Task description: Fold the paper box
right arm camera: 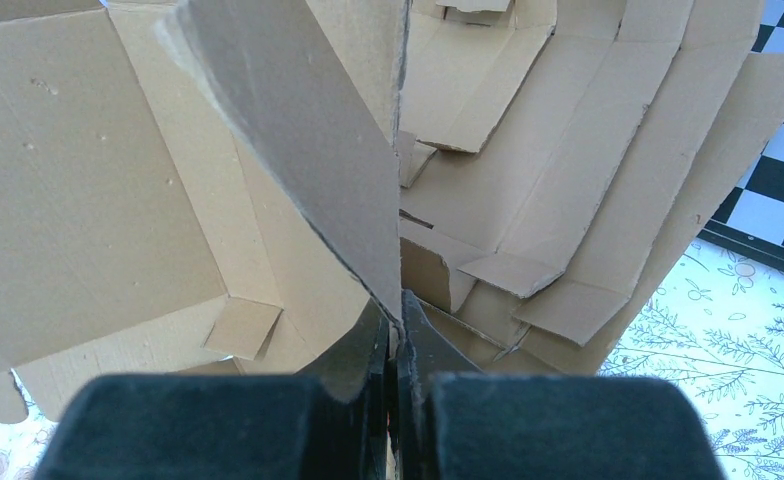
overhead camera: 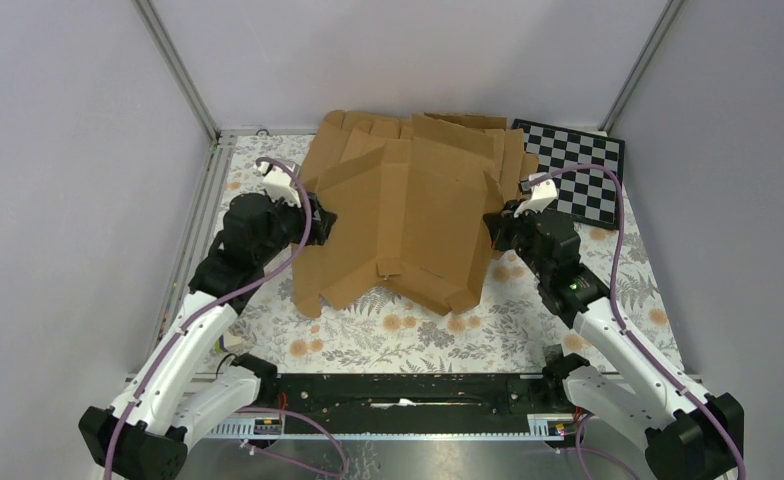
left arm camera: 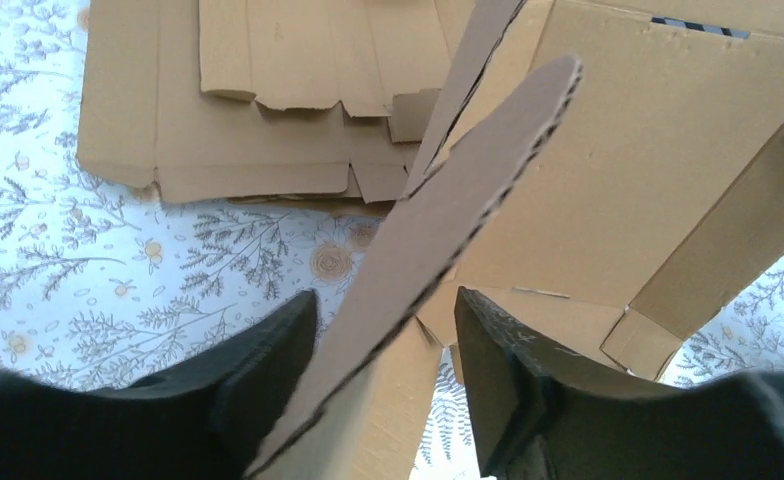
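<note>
The paper box stands tented at the centre of the table, raised between my two grippers. My left gripper is at its 9 o'clock edge with fingers spread; a flap edge passes between them unclamped (it runs close along one finger). My right gripper is at the 3 o'clock edge, fingers pressed together, pinching the lower corner of an upright flap. The pile of flat blanks lies at 12 o'clock behind the box, the checkerboard at 2 o'clock.
</note>
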